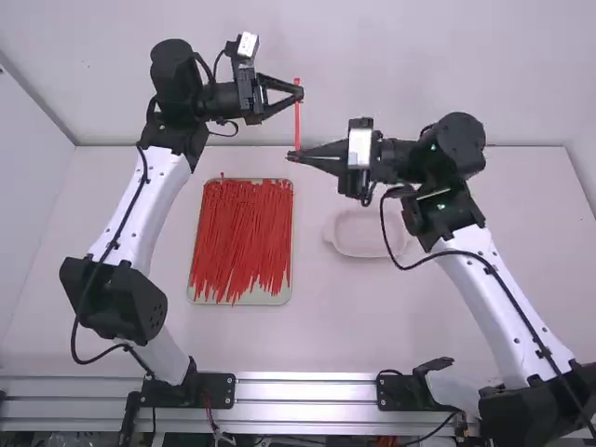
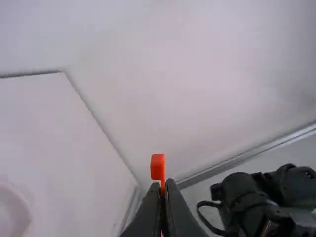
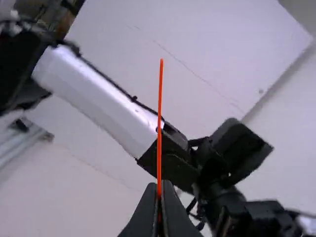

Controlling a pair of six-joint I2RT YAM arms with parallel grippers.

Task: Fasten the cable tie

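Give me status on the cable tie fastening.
Done: one cable tie is off the tray, held up in the air. In hand: left pincer clamps it below the head, right pincer clamps it partway along, tail free; it is straight, unlooped. Left: loop it, thread tail through head, pull tight.

- No words, numbers, labels or signs can be read anywhere in these views.
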